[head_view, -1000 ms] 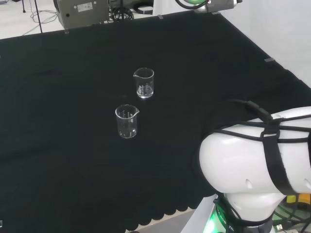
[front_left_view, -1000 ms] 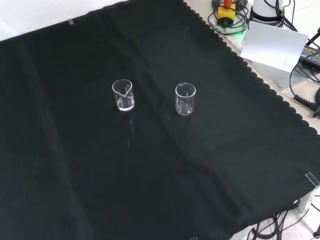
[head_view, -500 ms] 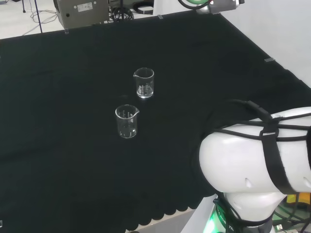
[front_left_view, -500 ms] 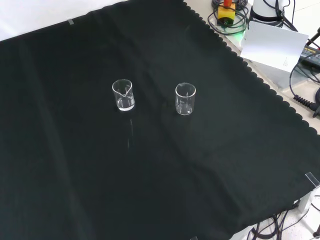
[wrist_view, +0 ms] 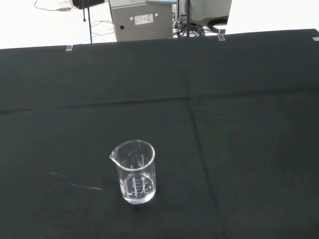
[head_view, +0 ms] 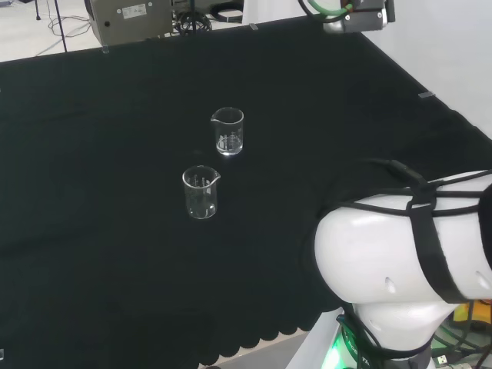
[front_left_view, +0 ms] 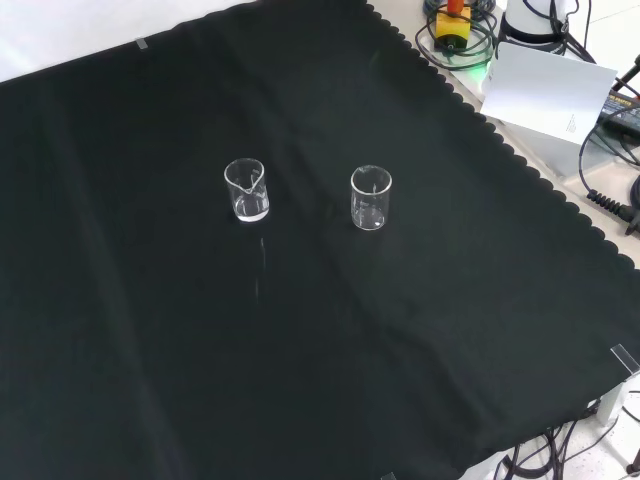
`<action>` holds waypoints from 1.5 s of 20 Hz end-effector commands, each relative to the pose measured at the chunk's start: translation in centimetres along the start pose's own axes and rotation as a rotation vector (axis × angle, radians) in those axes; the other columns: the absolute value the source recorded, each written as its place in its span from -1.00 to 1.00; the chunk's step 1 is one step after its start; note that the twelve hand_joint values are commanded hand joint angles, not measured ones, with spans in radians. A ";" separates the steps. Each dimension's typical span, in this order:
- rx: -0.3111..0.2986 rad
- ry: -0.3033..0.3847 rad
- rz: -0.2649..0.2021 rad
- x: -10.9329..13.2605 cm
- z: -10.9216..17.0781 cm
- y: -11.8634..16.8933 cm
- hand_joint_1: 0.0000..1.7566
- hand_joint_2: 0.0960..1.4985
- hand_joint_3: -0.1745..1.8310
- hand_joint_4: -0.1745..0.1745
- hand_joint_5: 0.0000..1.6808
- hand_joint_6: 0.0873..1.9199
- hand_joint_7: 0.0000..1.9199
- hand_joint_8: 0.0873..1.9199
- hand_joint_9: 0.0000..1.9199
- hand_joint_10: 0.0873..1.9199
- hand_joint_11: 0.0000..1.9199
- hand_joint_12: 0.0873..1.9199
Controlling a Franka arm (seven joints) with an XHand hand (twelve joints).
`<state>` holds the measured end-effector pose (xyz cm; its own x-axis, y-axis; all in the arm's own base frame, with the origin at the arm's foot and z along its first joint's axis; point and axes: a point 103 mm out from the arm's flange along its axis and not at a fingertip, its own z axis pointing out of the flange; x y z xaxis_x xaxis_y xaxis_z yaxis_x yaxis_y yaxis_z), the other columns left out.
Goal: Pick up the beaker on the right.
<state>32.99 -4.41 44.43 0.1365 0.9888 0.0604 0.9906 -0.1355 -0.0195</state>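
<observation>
Two clear glass beakers, one empty and one with a little clear liquid, stand upright on the black cloth. In the head view one beaker [head_view: 228,131] is farther off and slightly right, the other beaker [head_view: 201,192] nearer and left. In the front view they stand side by side, the left beaker [front_left_view: 247,190] with its spout turned toward the camera and the right beaker [front_left_view: 371,198] a short gap away. The wrist view has one beaker [wrist_view: 135,172] some way ahead on the cloth; I cannot tell which of the two it is. A grey part of the arm's end with a green cable [head_view: 355,14] hangs at the head view's top edge.
The arm's big white link [head_view: 400,254] stands at the head view's lower right. A grey machine [head_view: 131,19] sits beyond the cloth's far edge. Cables, a yellow device [front_left_view: 452,25] and a white card [front_left_view: 545,90] lie off the scalloped cloth edge in the front view.
The arm's end part at the head view's top has shifted a little to the right and lower. Both beakers stand where they were.
</observation>
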 end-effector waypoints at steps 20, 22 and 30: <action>0.143 0.208 -0.061 -4.2 18.3 19.6 -0.65 0.41 -0.57 -0.14 -0.64 -1.00 -0.89 -0.49 -0.74 -0.34 -0.96 0.44; 0.162 0.213 -0.069 -4.1 20.0 19.9 -0.62 0.38 -0.58 -0.14 -0.63 -1.00 -0.89 -0.48 -0.73 -0.34 -0.96 0.44; 0.207 0.251 -0.120 -2.7 24.0 20.9 -0.40 0.21 -0.62 -0.15 -0.60 -1.00 -0.82 -0.44 -0.67 -0.33 -0.93 0.45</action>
<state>48.08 -7.35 28.74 0.0501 0.9949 0.0878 0.9770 -0.0306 -0.2112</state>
